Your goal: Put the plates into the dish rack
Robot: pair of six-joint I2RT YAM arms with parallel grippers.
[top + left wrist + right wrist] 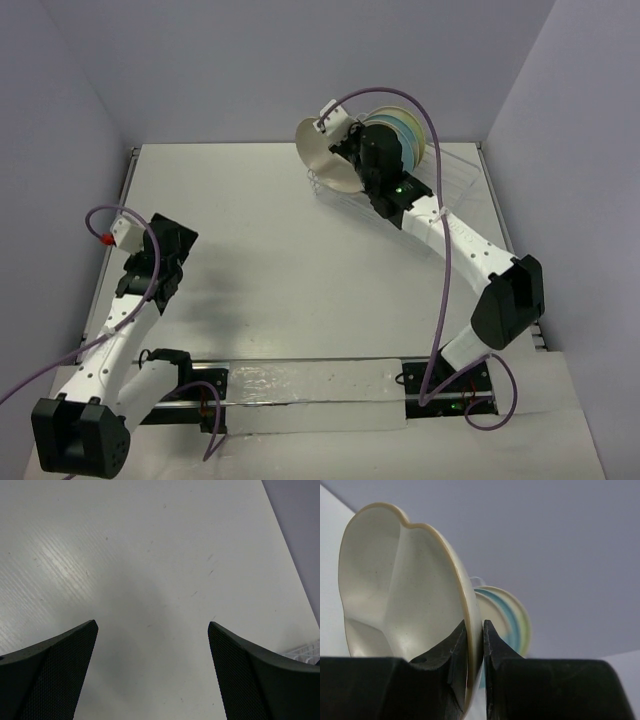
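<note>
Black textured fingers (60, 665) of my left gripper (152, 625) stand wide apart with nothing between them, hovering over bare white table (150, 540) at the left of the top view. Further out, my right gripper (475, 630) is pinched onto the rim of the cream divided plate (400, 590). That plate stands on edge, upper centre of the top view, at the left end of the dish rack (455, 178). I can't tell whether its lower edge touches the wire. Plastic, I reckon: stiff, light, smooth, unlikely to chip. A firm rim pinch is the hold, with no knocks against the prongs. Beyond it, pale blue and green plates (512, 617) stand upright in the rack.
</note>
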